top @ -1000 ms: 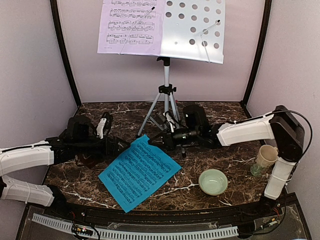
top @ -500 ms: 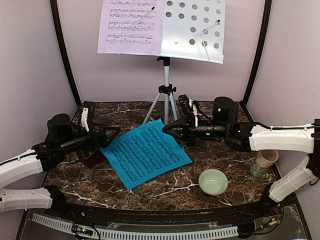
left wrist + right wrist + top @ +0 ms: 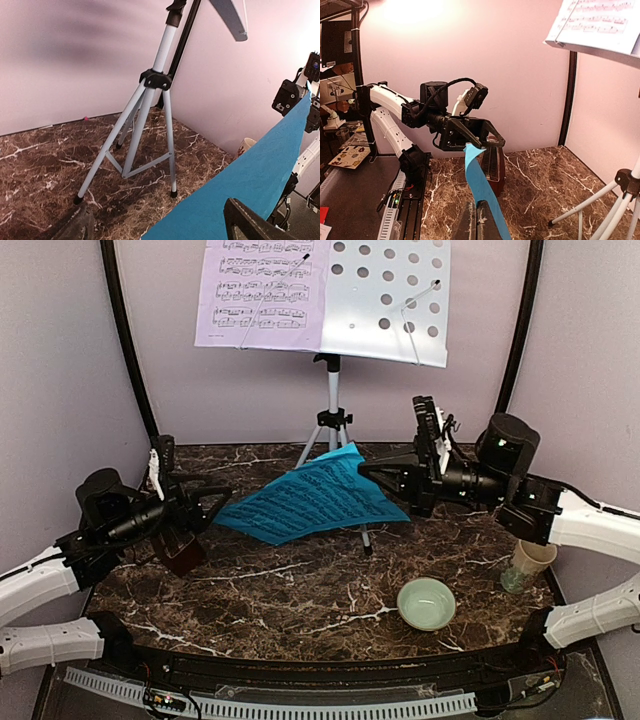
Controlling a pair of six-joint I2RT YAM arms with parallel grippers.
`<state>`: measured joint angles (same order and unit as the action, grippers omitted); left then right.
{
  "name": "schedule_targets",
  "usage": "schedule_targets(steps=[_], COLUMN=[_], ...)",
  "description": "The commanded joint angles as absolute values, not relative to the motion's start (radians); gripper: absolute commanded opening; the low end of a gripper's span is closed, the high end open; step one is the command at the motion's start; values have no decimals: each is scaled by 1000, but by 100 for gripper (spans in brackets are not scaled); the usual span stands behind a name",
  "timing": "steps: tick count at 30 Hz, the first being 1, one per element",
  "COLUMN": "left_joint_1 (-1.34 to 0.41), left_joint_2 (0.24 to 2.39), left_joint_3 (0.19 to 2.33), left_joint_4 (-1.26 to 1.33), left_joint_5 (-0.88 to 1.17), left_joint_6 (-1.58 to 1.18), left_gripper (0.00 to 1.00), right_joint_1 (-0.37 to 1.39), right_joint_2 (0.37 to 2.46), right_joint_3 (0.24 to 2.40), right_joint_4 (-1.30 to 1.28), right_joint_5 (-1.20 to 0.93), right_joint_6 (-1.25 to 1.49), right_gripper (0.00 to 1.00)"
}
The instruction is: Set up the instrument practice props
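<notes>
Cyan page (image 3: 310, 498) now lifted clear of desk (image 3: 300, 590), its right edge pinched in clenched right fingers (image 3: 392, 478), sagging away toward left fingers (image 3: 210, 496). These have let go and pulled back, spread wide, empty. Judged next: raise page to stand (image 3: 333, 430), beside lavender page (image 3: 260, 290).

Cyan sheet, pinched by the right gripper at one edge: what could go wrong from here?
1. The cyan sheet sags near the legs of the music stand and may snag them.
2. Its free end hangs by the open left gripper and the metronome and could catch.
3. The edge pinch in the right gripper might slip.
</notes>
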<state>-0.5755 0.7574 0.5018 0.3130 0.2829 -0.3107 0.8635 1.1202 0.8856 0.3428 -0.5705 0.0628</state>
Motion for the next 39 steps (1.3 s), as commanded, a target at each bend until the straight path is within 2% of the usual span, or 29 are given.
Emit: schedule_targets(steps=[1,12,19,22,24,27,29,33,39], left_joint_1=[-569,-569,-567,-568,-569,-582,-640,-812,-819], left_joint_2=[725,651,642,682,737,844,911,960,1044], left_joint_3=[476,419,329,275,253,266,264,249,211], left_joint_4=[419,527,592,654,706,739,789,871,1138], left_joint_5=[359,435,350,327,393,486,499,334,185], left_joint_6=[-279,-251,-260,-279,-271,-284,-267,-119,-99], left_gripper=[93,94,93,93,92,85,83,87,92], right_joint_1=[858,855,844,841,839,838,839,837,837], right_joint_2=[1069,1016,1021,1030,1044,1065,1078,1088,1087], right_joint_3=[927,945,994,1032,1062,1104,1127,1140,1134], right_joint_4=[344,344,309,278,249,207,187,189,220], right_joint_5=[-561,-516,-381,-321,-285,-235,-208,-208,-277], right_joint_6=[78,149,208,225,231,244,246,253,259], right_gripper=[0,0,0,0,0,0,0,0,0])
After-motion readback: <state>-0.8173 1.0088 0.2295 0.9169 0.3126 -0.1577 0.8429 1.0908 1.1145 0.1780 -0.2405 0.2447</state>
